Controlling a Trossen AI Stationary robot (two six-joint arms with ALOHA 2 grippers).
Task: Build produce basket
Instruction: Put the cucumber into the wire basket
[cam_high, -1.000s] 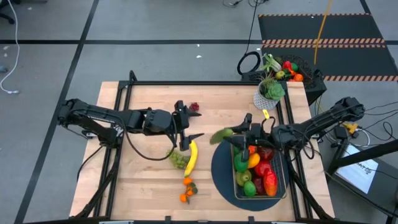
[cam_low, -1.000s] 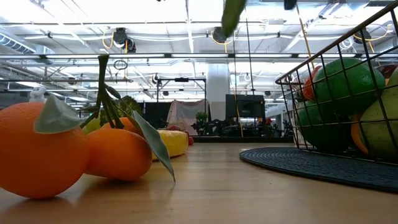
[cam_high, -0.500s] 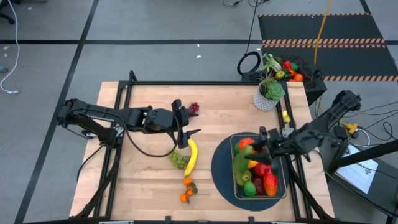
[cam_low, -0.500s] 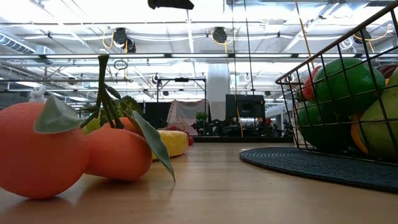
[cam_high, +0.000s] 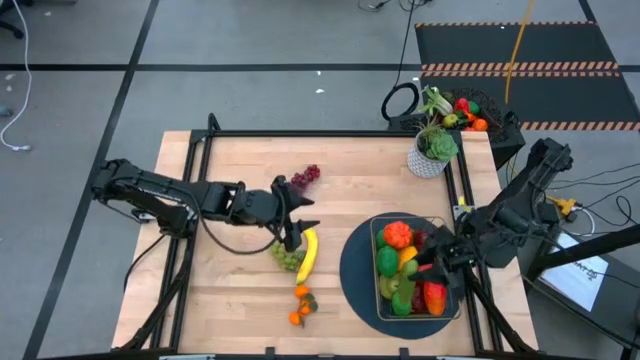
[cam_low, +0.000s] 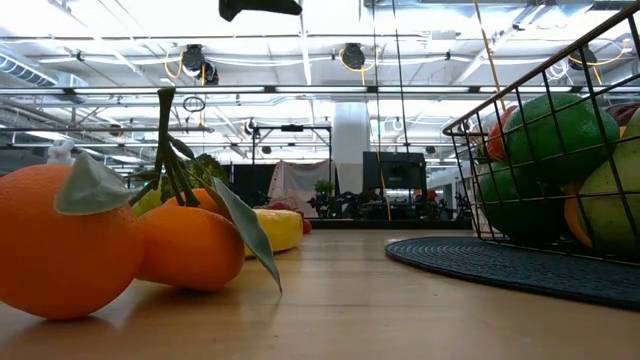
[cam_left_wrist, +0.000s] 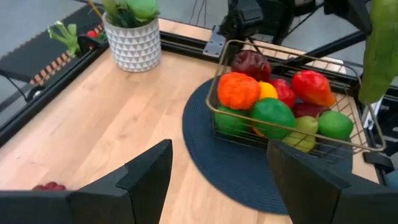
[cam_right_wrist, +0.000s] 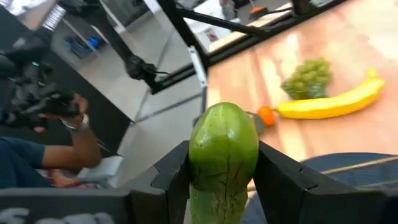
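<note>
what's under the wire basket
The basket stands on a dark round mat, which lies on the wooden table. The mat's edge shows around the basket in the high, low and left wrist views; the part beneath the piled produce is covered.

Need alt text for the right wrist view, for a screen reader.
The right gripper is shut on a green cucumber, held upright between its two dark fingers. Beyond it on the wooden table lie a yellow banana, a bunch of green grapes and a small orange; a person's arm shows off the table.
</note>
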